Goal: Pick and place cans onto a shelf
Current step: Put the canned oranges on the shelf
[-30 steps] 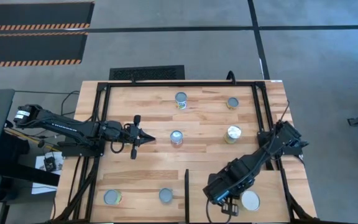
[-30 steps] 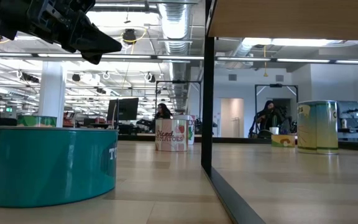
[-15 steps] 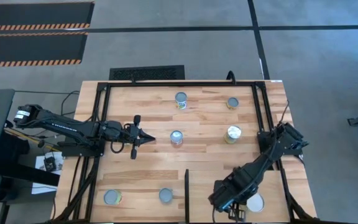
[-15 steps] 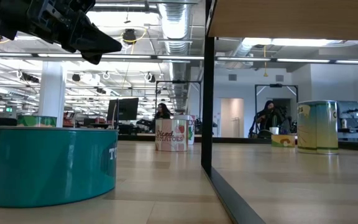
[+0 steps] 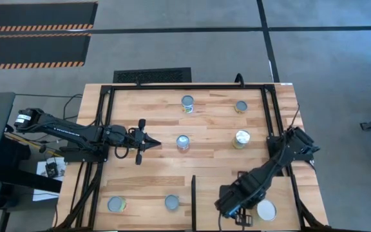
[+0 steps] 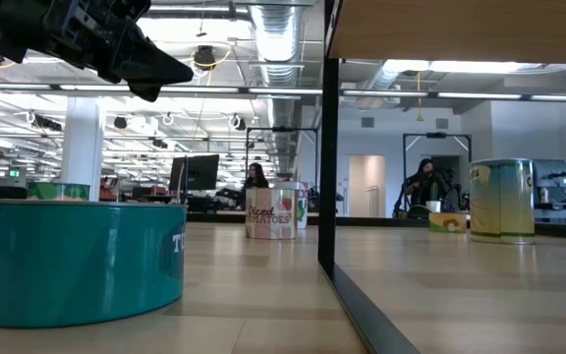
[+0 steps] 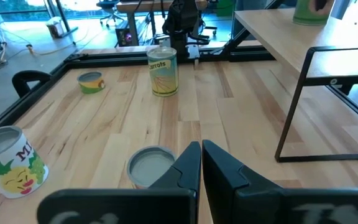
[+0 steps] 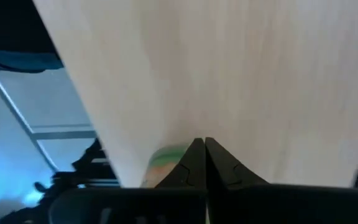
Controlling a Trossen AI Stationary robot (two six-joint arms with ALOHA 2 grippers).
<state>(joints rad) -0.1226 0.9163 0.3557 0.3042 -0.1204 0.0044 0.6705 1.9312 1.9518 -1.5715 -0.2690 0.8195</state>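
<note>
Several cans stand on the wooden tabletop: two at the far side [image 5: 187, 103] [image 5: 241, 106], two at mid-table [image 5: 183, 143] [image 5: 241, 138] and two near the front edge [image 5: 116, 205] [image 5: 171, 203]. A white-topped can [image 5: 265, 209] stands on the pale shelf [image 5: 275, 187], whose black divider [image 5: 193, 193] is on its left edge. My left gripper [image 5: 152, 143] is shut and empty, just left of the middle can [image 7: 149, 167]. My right gripper [image 8: 204, 149] is shut and empty over the shelf, beside the white-topped can.
A black frame [image 5: 108, 116] runs around the tabletop. In the low view a teal tin [image 6: 77, 261] stands close by on the left, and the divider's post [image 6: 328, 147] rises at the centre. Bare wood lies between the middle cans and the shelf.
My right gripper has shifted a little to the right over the shelf. My left arm has kept still.
</note>
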